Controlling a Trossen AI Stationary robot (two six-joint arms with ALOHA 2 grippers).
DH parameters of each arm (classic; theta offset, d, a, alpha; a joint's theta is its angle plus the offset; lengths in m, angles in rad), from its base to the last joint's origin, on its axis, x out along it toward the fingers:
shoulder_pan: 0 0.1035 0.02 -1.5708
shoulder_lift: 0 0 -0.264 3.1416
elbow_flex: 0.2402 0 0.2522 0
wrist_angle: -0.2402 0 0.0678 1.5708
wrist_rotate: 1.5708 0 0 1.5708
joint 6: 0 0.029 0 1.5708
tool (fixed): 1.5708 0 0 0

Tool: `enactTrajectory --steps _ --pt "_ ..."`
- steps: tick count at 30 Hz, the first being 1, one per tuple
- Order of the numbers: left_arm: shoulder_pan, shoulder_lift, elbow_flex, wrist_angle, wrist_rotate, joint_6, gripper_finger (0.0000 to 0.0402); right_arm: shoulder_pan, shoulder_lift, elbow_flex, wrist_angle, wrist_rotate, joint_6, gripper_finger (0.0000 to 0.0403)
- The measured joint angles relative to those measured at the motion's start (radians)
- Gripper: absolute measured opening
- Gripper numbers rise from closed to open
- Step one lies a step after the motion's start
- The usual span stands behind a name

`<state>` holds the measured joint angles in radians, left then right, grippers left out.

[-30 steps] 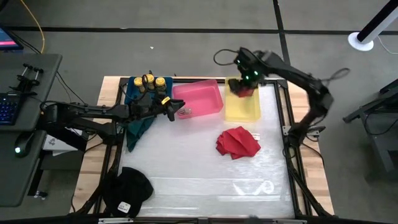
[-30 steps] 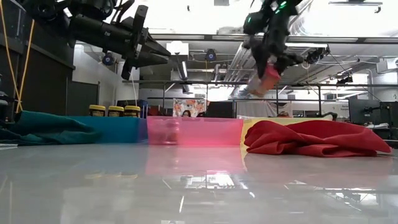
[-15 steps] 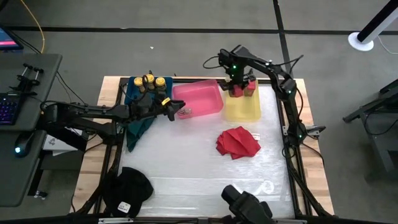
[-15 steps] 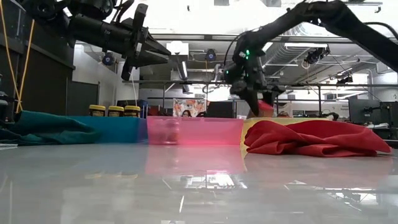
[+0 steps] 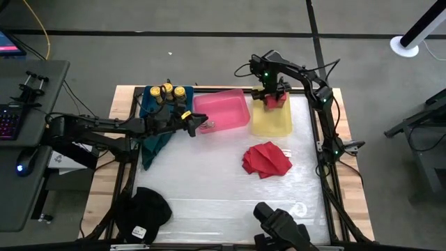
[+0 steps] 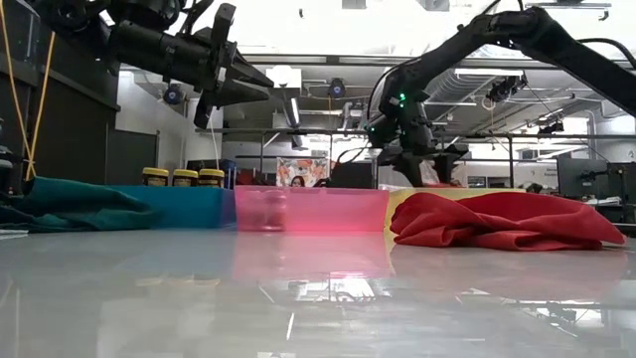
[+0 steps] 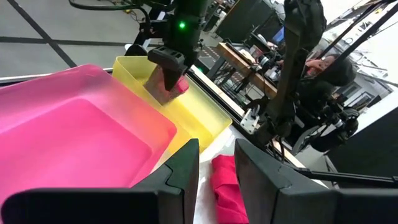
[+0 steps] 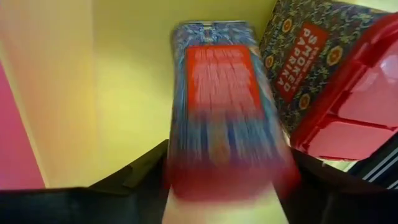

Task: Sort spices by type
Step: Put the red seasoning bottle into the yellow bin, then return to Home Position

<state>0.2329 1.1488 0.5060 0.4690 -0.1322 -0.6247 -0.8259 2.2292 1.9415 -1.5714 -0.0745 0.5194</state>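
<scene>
Right tool (image 5: 271, 97) is over the far end of the yellow bin (image 5: 272, 124), which sits at the far edge of the worktop (image 5: 223, 181) toward its right corner. A red tin (image 8: 227, 106) lies between its fingers, lid end toward the wrist; whether the fingers clamp it or have let go, I cannot tell. A second red tin (image 8: 329, 81), labelled smoked paprika, lies in the same bin just beside the first.

Left tool (image 5: 197, 125) hangs above the worktop at the near left corner of the pink bin (image 5: 223, 110). Fingers (image 7: 180, 171) stand a narrow gap apart with nothing between them.

Three yellow-lidded jars (image 5: 167, 91) stand in a row in the blue bin (image 6: 179, 206) at the far left corner. A small pale jar (image 5: 209, 125) lies in the pink bin near its left wall. Teal cloth (image 5: 155, 136) lies on the worktop, just nearer than the blue bin. Red cloth (image 5: 267, 159) lies crumpled on the worktop, just nearer than the yellow bin.
</scene>
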Motion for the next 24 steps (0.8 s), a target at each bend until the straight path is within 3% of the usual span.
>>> enactTrajectory --steps 4,14,24 --pt "0.0 0.0 0.0 0.0 0.0 0.0 0.009 0.0 0.0 0.0 0.0 0.0 -0.008 0.0272" --pt "0.0 0.0 0.0 -0.001 0.0 0.008 0.009 0.0 0.0 0.012 0.0 0.0 -0.076 0.028" --pt "0.0 0.0 0.0 -0.002 0.0 0.026 0.009 0.0 -0.001 0.229 0.001 0.038 -0.137 0.0281"
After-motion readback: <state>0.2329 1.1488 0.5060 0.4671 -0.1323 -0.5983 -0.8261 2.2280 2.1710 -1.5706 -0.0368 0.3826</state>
